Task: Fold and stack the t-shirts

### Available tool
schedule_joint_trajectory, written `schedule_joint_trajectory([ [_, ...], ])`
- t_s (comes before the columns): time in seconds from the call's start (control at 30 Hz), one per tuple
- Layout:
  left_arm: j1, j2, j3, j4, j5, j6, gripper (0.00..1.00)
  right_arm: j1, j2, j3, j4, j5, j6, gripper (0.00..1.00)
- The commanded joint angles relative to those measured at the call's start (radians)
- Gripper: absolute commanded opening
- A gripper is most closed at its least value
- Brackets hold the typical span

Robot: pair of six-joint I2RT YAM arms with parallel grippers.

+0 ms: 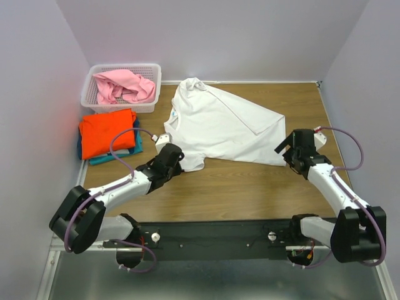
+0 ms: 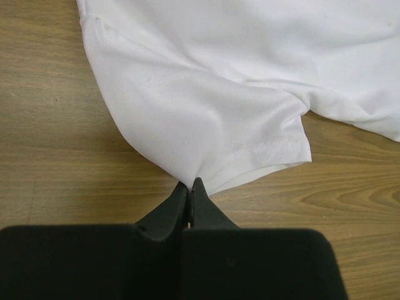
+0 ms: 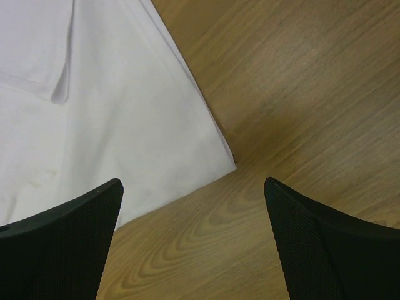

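The white t-shirt [image 1: 225, 128] lay spread flat just right of the basket [image 1: 89, 95], collar nearest the basket, long axis running diagonally away from it to a hem corner. The left gripper [image 2: 189, 185] was pinched tight on a sleeve hem. The right gripper [image 3: 192, 182] hung over that corner, fingers apart.

White t-shirt [image 1: 225, 125]: showing plain white
Orange t-shirt [image 1: 107, 132]: showing bright orange
Teal t-shirt [image 1: 115, 156]: showing teal
Pink t-shirt [image 1: 125, 86]: showing pink
Basket [image 1: 125, 107]: showing white lattice
Surface [image 1: 250, 187]: showing light-brown wood grain (darker streaks running along it)
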Motion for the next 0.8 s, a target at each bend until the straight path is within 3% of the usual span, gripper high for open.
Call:
schedule_joint_trajectory([
  [0.0, -0.004, -0.039, -0.022, 0.049, -0.033, 0.032, 0.00, -0.001, 0.053, 0.000, -0.046, -0.047, -0.010, 1.00],
  [0.13, -0.004, -0.068, -0.054, 0.069, -0.033, 0.027, 0.00, -0.001, 0.107, 0.004, -0.048, -0.055, -0.020, 0.98],
  [0.43, -0.004, -0.091, -0.065, 0.070, -0.037, 0.029, 0.00, -0.002, 0.225, 0.037, -0.048, -0.098, -0.033, 0.67],
  [0.77, -0.005, -0.083, -0.065, 0.073, -0.039, 0.029, 0.00, -0.001, 0.273, 0.050, -0.047, -0.026, -0.009, 0.67],
])
